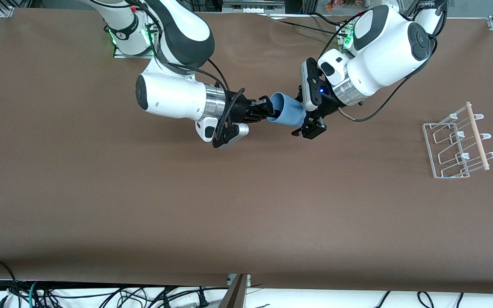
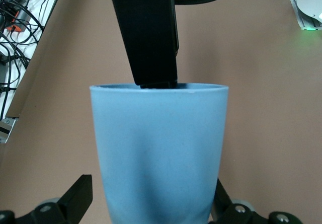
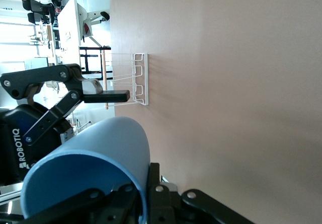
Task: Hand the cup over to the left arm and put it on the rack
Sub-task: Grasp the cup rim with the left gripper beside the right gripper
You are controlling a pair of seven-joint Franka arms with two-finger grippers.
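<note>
The light-blue cup (image 1: 288, 112) is held on its side in the air over the table's middle, between the two grippers. My right gripper (image 1: 267, 109) is shut on the cup's rim (image 3: 143, 183), one finger inside and one outside. My left gripper (image 1: 304, 119) is open around the cup's base end; in the left wrist view the cup (image 2: 158, 153) fills the space between its fingers (image 2: 75, 199), with a gap on one side. The white wire rack (image 1: 458, 143) with its wooden dowel stands toward the left arm's end of the table and also shows in the right wrist view (image 3: 128, 80).
Bare brown table under and around the cup. Cables hang below the table's edge nearest the front camera (image 1: 101, 295). The arm bases (image 1: 131, 38) stand along the edge farthest from that camera.
</note>
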